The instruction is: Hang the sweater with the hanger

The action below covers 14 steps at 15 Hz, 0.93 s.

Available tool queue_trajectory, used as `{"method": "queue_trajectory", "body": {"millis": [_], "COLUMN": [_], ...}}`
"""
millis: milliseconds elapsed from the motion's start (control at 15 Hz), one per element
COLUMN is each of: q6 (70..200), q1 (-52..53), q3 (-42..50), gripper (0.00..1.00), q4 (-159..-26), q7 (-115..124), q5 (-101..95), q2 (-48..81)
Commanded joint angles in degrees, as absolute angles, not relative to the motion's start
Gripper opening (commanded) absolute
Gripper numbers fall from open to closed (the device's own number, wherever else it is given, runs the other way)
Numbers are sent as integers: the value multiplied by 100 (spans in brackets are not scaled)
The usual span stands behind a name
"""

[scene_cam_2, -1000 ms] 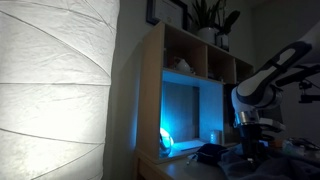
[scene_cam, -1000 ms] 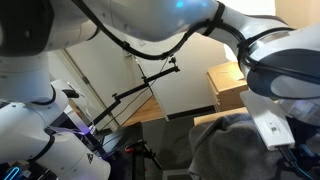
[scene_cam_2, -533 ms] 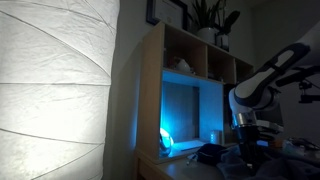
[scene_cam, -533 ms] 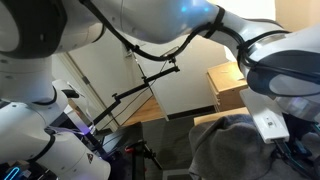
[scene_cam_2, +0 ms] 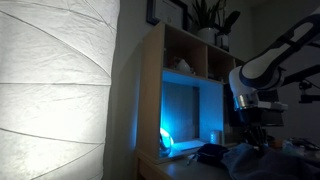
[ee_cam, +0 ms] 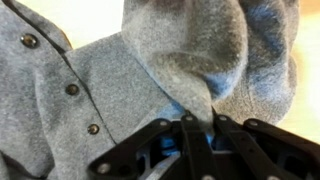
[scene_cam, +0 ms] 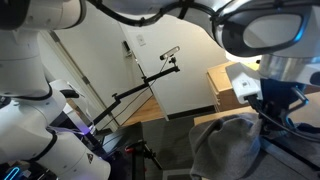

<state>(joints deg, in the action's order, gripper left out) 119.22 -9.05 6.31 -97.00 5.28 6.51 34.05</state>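
Sweater (ee_cam: 110,90): grey, buttoned, bunched directly under the gripper (ee_cam: 203,122), one fold rising between its fingertips.
Grip: pinched closed on that fold, probably to lift it for hanging.

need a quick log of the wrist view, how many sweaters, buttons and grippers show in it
grey knitted sweater: 1
small dark round buttons: 3
black robot gripper: 1
total: 5
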Motion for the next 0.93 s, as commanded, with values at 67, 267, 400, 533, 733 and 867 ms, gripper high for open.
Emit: {"method": "queue_trajectory", "body": {"millis": [67,267,400,533,733,867], "q6": [11633,11437,11151,10843,10307,9900], "q1": [-218,182,406,620,820,887], "q3": [856,912,847,772,613,473], "gripper": [3,3,4,4,4,3], "q4": [-10444,-10504,-10502,-10454,-10281,-10135], "q7": [1610,2683,3089,3355,3460,3359], "q5": [-174,-671,-907,-1078,-1122,-1046], "q2": [2564,2470,2453,2480,2592,2675]}}
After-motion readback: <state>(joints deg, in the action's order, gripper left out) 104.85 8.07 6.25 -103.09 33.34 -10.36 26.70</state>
